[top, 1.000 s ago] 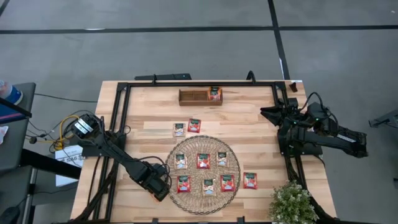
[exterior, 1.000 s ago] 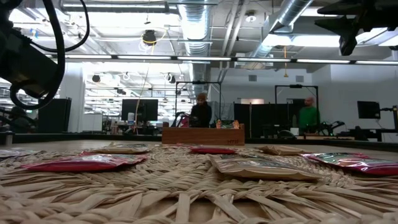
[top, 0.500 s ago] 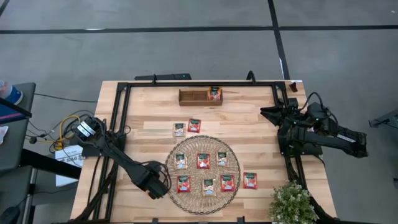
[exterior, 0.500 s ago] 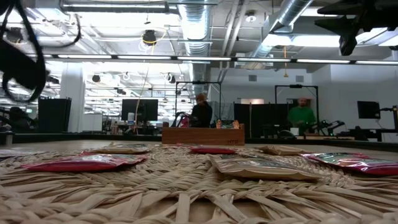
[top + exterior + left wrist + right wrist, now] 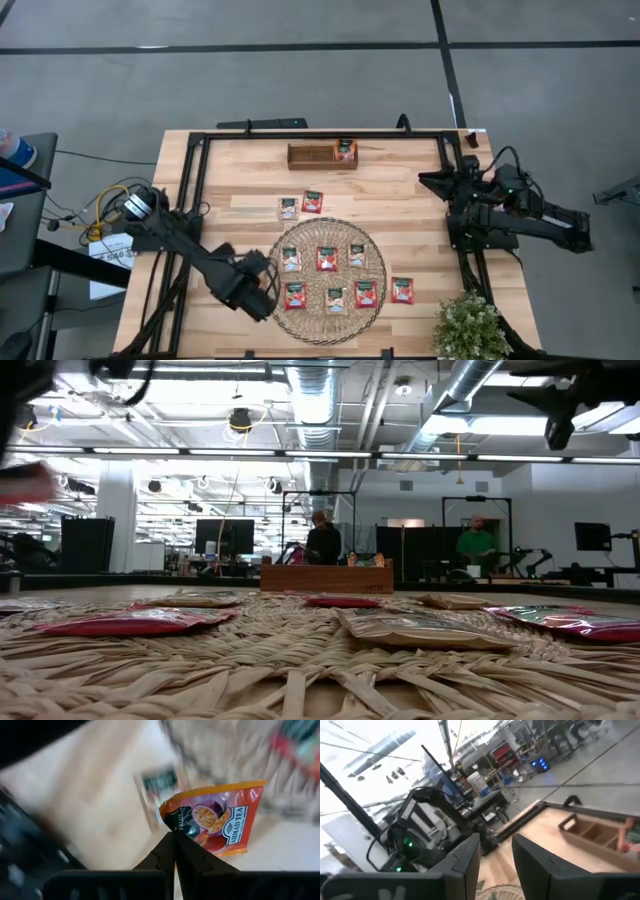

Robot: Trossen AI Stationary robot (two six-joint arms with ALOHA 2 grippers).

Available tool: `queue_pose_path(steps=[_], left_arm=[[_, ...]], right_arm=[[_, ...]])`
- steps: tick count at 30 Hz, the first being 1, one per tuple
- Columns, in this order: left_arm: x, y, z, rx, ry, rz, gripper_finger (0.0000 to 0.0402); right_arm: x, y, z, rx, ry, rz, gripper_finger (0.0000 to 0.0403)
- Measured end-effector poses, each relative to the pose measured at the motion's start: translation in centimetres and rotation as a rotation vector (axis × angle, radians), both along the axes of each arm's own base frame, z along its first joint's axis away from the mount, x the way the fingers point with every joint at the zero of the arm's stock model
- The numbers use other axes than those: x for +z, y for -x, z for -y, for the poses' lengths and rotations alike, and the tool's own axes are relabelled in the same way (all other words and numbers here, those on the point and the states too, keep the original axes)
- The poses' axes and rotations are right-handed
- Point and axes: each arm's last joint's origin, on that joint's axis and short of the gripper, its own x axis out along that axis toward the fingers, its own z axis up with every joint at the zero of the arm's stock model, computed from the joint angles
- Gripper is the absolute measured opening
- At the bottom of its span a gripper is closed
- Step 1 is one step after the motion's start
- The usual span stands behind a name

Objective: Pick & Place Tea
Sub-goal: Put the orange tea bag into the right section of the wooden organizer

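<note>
From above, my left gripper [image 5: 262,290] has come up off the near-left edge of the woven mat [image 5: 327,330] and shifted slightly inward over the last second, with the other sachets lying just beyond it and the wooden tray [image 5: 310,155] well off at the far side. My wrist view shows why: the fingers [image 5: 172,851] are clamped on the corner of a red-orange tea sachet [image 5: 220,820], lifted clear, so carrying to the tray comes next. My right gripper [image 5: 495,852] waits at the right edge, half open and empty.

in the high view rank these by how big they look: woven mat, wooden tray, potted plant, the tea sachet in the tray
1. Round woven mat, clearly largest.
2. Potted plant, cut off by the picture's edge.
3. Wooden tray.
4. Tea sachet in the tray, smallest.
</note>
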Motion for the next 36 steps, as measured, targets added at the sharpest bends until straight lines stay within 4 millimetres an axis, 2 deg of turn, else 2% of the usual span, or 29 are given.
queue_pose_path(steps=[6,14,18,22,29,33,36], left_arm=[[3.4,-2.6,-3.0,-0.196,-0.208,0.091,0.0],[6.6,-6.7,-9.5,-0.378,-0.443,0.111,0.0],[7.9,-8.5,-12.2,-0.439,-0.515,0.136,0.0],[9.0,-10.3,-14.3,-0.488,-0.557,0.202,0.0],[9.9,-12.2,-16.7,-0.539,-0.61,0.291,0.0],[10.0,-12.4,-17.3,-0.522,-0.605,0.306,0.0],[10.0,-12.4,-17.3,-0.523,-0.601,0.308,0.0]], right_arm=[[-0.3,-2.3,0.2,0.134,-0.029,-0.077,0.0107],[-1.0,-7.3,1.2,0.232,-0.036,-0.113,0.0107],[-1.2,-9.4,1.6,0.275,-0.044,-0.162,0.0107],[-0.4,-11.5,2.0,0.312,0.013,-0.202,0.0118],[1.9,-15.2,2.8,0.402,0.113,-0.21,0.0184],[2.3,-17.1,3.6,0.387,0.126,-0.23,0.0217],[2.3,-18.5,4.5,0.368,0.13,-0.249,0.0225]])
